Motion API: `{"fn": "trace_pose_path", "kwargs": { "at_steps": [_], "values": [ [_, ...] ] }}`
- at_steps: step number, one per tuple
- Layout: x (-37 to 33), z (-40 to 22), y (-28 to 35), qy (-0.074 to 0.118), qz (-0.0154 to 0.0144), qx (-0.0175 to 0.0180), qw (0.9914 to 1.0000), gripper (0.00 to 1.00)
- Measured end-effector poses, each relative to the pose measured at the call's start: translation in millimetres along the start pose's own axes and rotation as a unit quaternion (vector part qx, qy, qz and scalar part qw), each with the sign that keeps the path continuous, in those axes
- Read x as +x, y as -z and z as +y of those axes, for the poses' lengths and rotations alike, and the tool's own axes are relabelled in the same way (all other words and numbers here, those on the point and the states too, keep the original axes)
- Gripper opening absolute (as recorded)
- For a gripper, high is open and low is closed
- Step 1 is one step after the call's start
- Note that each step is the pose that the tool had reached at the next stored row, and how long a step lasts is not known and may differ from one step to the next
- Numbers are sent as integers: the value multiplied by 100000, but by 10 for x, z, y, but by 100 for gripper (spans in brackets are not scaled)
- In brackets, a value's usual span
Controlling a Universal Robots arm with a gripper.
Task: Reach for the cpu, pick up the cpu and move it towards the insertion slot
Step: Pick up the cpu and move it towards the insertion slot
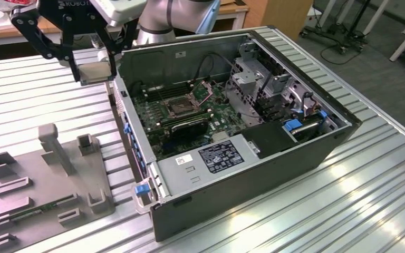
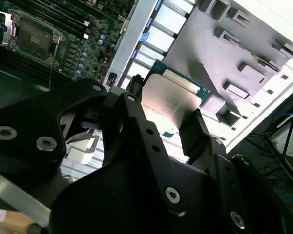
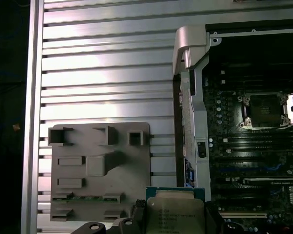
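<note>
We hold the cpu [image 2: 170, 100] clamped by its edges between our jaws, face exposed, so it stays flat for seating. Our gripper [image 1: 84, 66] hangs just outside the case [image 1: 280, 174]; the slot [image 3: 264, 111] lies ahead inside, well apart from the jaws.

Ribbed aluminium table [image 1: 371, 200], grey floor [image 1: 392, 63] behind, wooden cabinet [image 1: 280, 13] beyond

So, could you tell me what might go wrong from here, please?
The hand grips the cpu only by its edges, so it might slip or tilt in transit. The case wall stands between the hand and the insertion slot, so a low path could clip it.
</note>
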State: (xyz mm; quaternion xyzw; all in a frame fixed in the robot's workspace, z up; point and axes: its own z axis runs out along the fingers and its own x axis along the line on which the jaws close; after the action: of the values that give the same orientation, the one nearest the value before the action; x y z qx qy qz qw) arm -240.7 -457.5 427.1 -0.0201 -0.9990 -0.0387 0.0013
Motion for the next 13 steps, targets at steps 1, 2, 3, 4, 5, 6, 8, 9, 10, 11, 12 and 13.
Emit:
{"fn": "trace_pose_path", "kwargs": {
  "at_steps": [1, 2, 3, 4, 5, 6, 8, 9, 10, 11, 12, 13],
  "values": [
    [-7, 0, 0, 1, 4, 4, 100000, 54],
    [-13, 0, 0, 1, 0, 1, 100000, 54],
    [-19, 1, 0, 0, 0, 1, 100000, 54],
    [-26, 1, 1, 1, 3, 5, 100000, 54],
    [-33, 1, 0, 2, 2, 3, 100000, 54],
    [-39, 1, 0, 1, -3, -1, 100000, 54],
    [-52, 2, 0, 0, -1, 0, 100000, 54],
    [-58, 2, 0, -2, -3, 0, 100000, 54],
    [-64, 3, 0, 0, 2, 3, 100000, 54],
    [-70, 3, 0, -1, -1, 0, 100000, 54],
    [-80, 3, 0, -3, 0, 4, 100000, 54],
    [-90, 4, 1, -3, 3, 4, 100000, 54]
  ]
}}
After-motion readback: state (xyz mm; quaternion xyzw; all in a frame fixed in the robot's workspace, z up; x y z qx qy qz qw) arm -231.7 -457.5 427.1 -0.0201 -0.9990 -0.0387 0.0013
